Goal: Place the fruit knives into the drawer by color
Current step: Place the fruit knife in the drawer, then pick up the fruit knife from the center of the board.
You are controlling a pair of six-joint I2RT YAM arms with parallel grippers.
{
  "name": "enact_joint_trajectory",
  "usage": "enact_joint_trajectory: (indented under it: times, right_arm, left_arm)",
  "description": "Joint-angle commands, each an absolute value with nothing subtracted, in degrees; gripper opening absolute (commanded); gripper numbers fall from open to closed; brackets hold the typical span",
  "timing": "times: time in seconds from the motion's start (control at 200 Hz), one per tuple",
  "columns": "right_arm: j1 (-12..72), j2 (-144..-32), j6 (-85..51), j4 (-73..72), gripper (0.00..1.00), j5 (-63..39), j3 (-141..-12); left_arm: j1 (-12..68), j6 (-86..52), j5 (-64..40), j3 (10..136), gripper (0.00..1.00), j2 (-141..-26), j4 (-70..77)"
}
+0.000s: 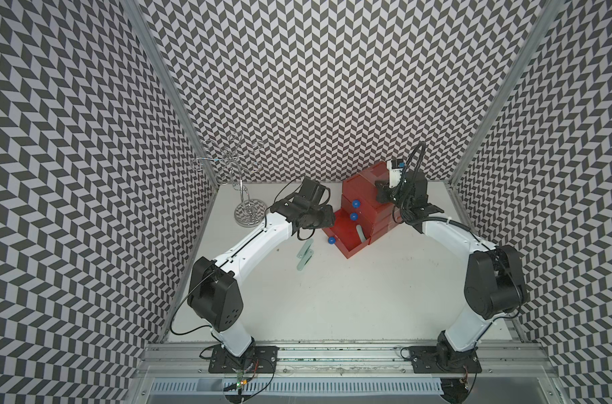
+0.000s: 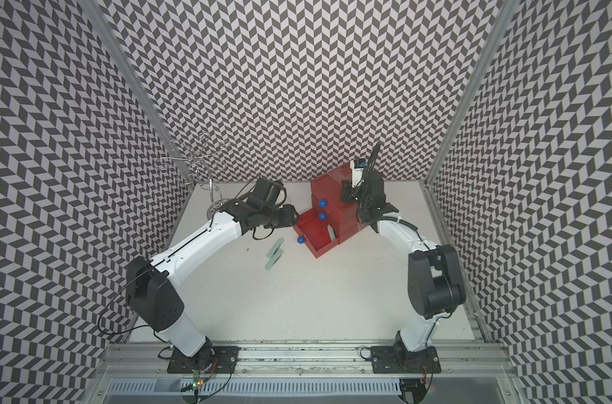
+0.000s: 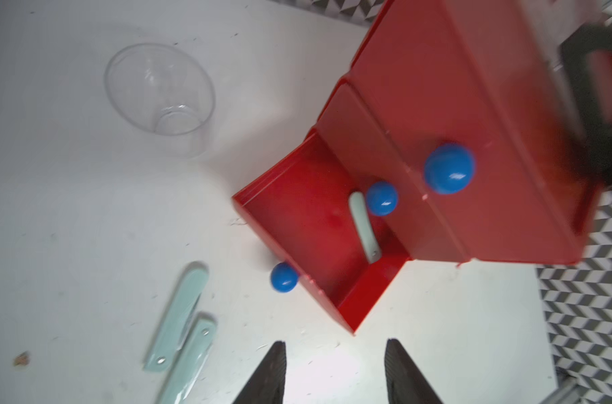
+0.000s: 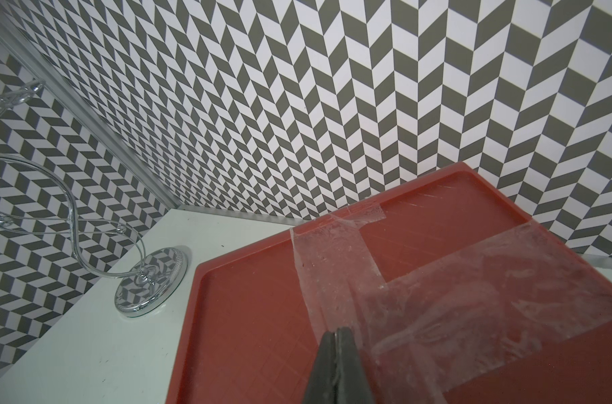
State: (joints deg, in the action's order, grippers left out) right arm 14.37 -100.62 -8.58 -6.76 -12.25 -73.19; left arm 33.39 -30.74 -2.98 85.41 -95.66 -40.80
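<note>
The drawer (image 1: 364, 201) (image 2: 332, 189) is a red box with three blue-knobbed drawers at the back of the table. Its bottom drawer (image 3: 297, 227) is pulled out, and one pale mint fruit knife (image 3: 362, 224) (image 1: 361, 233) lies inside by the right wall. Two more mint fruit knives (image 3: 180, 311) (image 3: 192, 353) lie side by side on the table left of it (image 1: 305, 253). My left gripper (image 3: 334, 344) (image 1: 327, 218) hovers open and empty just left of the open drawer. The right gripper (image 4: 338, 330) (image 1: 379, 192) is shut, its tip at the taped top of the box (image 4: 262, 332).
A clear plastic cup (image 3: 159, 98) stands upright behind the left gripper. A chrome wire stand (image 1: 250, 210) (image 4: 150, 280) occupies the back left corner. Patterned walls enclose the white table (image 1: 350, 297) on three sides.
</note>
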Motion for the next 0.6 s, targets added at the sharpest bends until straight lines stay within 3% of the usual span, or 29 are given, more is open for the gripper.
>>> enact_joint_trajectory:
  times: [0.0,0.225,0.596]
  right_arm:
    - [14.83,-111.98,-11.58,18.54,0.00,-14.42,-64.81]
    - [14.77,-111.84,-11.57,18.63,0.00,-14.41,-64.80]
    - [14.80,-112.06,-11.50,18.54,0.00,-14.50,-64.93]
  left_arm:
    - [33.68,-26.06,3.98,78.85,0.48,-95.31,-46.73]
    - [33.66,-23.88,6.37,70.14,0.48,-96.42,-43.08]
    - [33.68,-22.85,9.62,70.02,0.49,-103.57,-44.26]
